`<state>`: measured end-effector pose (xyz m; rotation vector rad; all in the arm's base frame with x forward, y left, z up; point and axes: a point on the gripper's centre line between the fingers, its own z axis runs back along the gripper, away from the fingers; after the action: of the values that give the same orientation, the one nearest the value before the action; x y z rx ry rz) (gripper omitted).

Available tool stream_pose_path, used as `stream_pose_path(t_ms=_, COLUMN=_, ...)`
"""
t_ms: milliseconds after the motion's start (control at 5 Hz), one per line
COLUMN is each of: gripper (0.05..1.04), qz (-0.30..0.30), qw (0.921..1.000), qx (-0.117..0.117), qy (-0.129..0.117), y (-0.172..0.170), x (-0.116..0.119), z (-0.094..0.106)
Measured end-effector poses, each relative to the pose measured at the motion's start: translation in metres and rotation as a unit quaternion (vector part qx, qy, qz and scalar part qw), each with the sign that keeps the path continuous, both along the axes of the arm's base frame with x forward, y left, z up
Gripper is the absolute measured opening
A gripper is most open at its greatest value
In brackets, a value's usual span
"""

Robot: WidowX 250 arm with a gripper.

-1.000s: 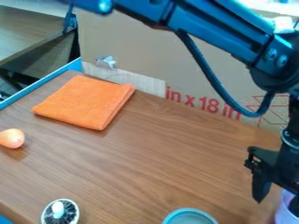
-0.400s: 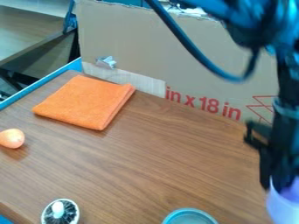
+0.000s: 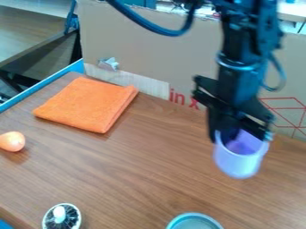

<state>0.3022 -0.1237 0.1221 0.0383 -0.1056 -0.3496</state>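
Pincer [image 3: 240,133] clamped on purple cup [image 3: 237,162], mouth up, over the right part of desk [image 3: 146,172], in from its far edge. Risk: a shallow rim hold could let it slip or tip; a low pass could knock the round dish [image 3: 194,222]. Orange cloth [image 3: 90,103] lies by the far left corner.

This looked like a robotics lab or similar workspace — a jointed robot arm [image 3: 240,67] hung over a wood-grain tabletop [image 3: 149,165], a printed cardboard panel [image 3: 161,49] stood along the back edge, and another table [image 3: 30,27] showed beyond.
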Motion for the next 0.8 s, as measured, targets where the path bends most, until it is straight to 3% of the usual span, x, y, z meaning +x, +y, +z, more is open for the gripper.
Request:
stream_pose_path(t_ms=400, gripper=0.093, qz=0.045, qw=0.9963, qx=0.053, qy=0.051, y=0.076, x=0.001, z=-0.004)
stream_pose_path(t_ms=800, gripper=0.093, qz=0.073, qw=0.9869, qx=0.046, qy=0.136, y=0.133, x=-0.033, z=-0.029)
